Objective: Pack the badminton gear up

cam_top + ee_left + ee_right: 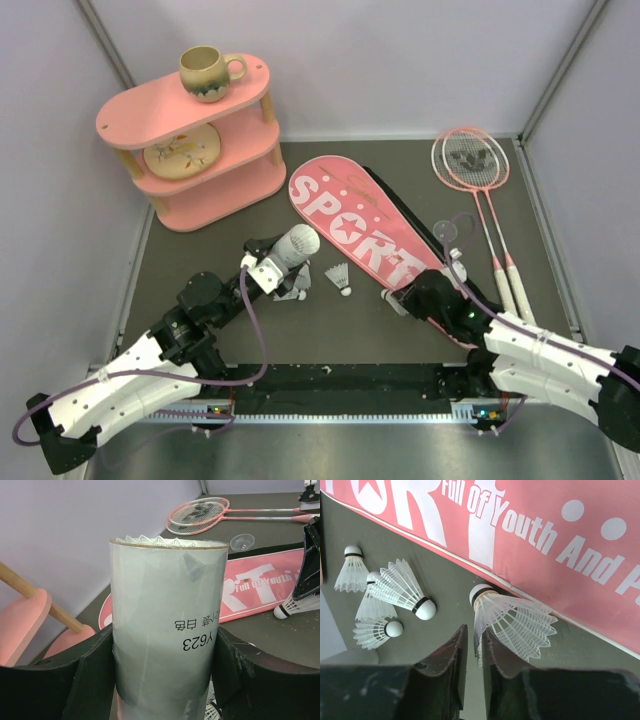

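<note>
My left gripper is shut on the long white tube, holding it tilted with its open end toward the pink SPORT bag. In the left wrist view the tube fills the space between my jaws, and feather tips show at its mouth. My right gripper is low beside the bag's near edge, shut on the skirt of a white shuttlecock. Several loose shuttlecocks lie to its left on the table. Two pink rackets lie at the far right.
A pink three-tier shelf stands at the back left, with a brown mug on top and a dish on its middle tier. A small clear lid lies between the bag and the rackets. Walls close in the table.
</note>
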